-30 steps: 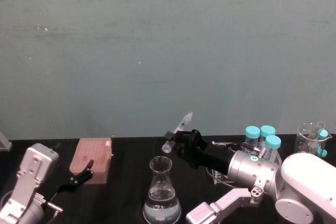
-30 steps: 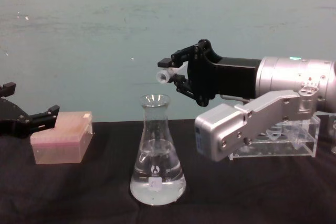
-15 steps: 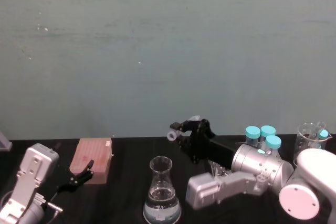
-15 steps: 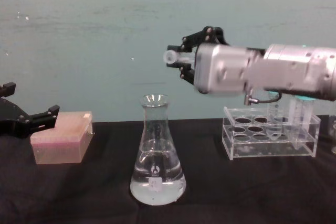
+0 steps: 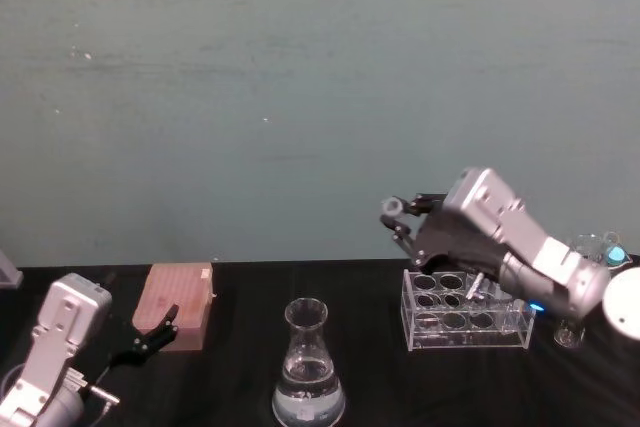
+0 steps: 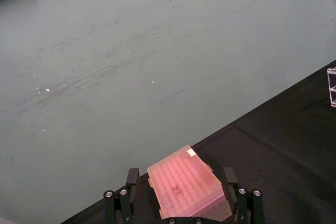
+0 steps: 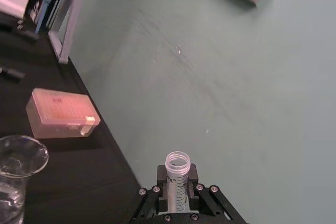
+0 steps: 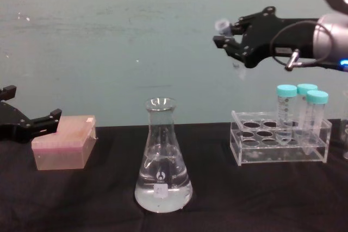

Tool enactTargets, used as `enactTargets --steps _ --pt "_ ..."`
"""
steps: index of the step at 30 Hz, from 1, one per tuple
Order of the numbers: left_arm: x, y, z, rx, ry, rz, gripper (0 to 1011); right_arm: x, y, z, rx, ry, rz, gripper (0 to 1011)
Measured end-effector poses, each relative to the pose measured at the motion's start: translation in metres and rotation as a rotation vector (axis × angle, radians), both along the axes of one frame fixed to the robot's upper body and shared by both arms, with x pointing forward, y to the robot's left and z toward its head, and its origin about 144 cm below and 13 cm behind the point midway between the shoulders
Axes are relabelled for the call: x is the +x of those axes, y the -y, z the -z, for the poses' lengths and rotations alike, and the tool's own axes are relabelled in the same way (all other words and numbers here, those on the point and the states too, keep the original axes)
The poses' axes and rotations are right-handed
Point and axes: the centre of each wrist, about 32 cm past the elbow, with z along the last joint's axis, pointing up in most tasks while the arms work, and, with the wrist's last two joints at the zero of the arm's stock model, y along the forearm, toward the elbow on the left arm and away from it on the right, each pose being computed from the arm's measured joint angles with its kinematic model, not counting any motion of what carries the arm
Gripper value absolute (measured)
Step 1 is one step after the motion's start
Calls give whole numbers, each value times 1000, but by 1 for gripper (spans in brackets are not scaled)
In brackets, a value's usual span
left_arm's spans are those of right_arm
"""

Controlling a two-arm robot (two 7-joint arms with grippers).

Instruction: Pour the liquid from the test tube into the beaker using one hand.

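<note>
The beaker (image 8: 162,158) stands mid-table with clear liquid (image 8: 163,191) pooled in its wide base; it also shows as beaker (image 5: 308,362) from the head and as a rim, beaker (image 7: 18,156), beside the wrist. My right gripper (image 8: 231,39) is raised high, to the right of the beaker and above the rack's left end, shut on the test tube (image 8: 228,47). The tube is nearly upright, mouth up. From the wrist, the test tube (image 7: 177,174) stands between the fingers of the right gripper (image 7: 177,184). Liquid inside it cannot be made out. The left gripper (image 8: 32,123) rests open at far left.
A pink tip box (image 8: 62,142) sits just beyond the left gripper (image 6: 181,174). A clear tube rack (image 8: 280,145) with three teal-capped tubes (image 8: 286,110) stands right of the beaker. A small glass beaker (image 5: 590,247) is at the far right.
The right gripper has swung up and to the right, away from above the beaker's mouth, and the tube has turned from lying on its side to nearly upright. The left arm is unchanged.
</note>
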Motion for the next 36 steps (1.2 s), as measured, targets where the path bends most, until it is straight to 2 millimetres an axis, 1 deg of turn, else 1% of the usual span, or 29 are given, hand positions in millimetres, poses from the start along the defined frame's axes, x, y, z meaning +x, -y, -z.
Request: enactTargets --steps 1,3,6,9,16,23,36 --pt "0 0 0 0 0 0 1000 0 0 0 0 0 0 204" --pt "0 0 0 0 0 0 1000 5 10 -2 59 -93 19 204" --pt "0 0 0 0 0 0 1000 9 17 -1 94 -156 30 204" --pt "0 0 0 0 0 0 1000 15 25 1 147 -257 39 204" --pt "0 0 0 0 0 0 1000 22 32 8 197 -369 40 204" --pt "0 0 0 0 0 0 1000 23 31 13 197 -397 38 204" --pt "0 0 0 0 0 0 1000 27 31 24 159 -388 54 204"
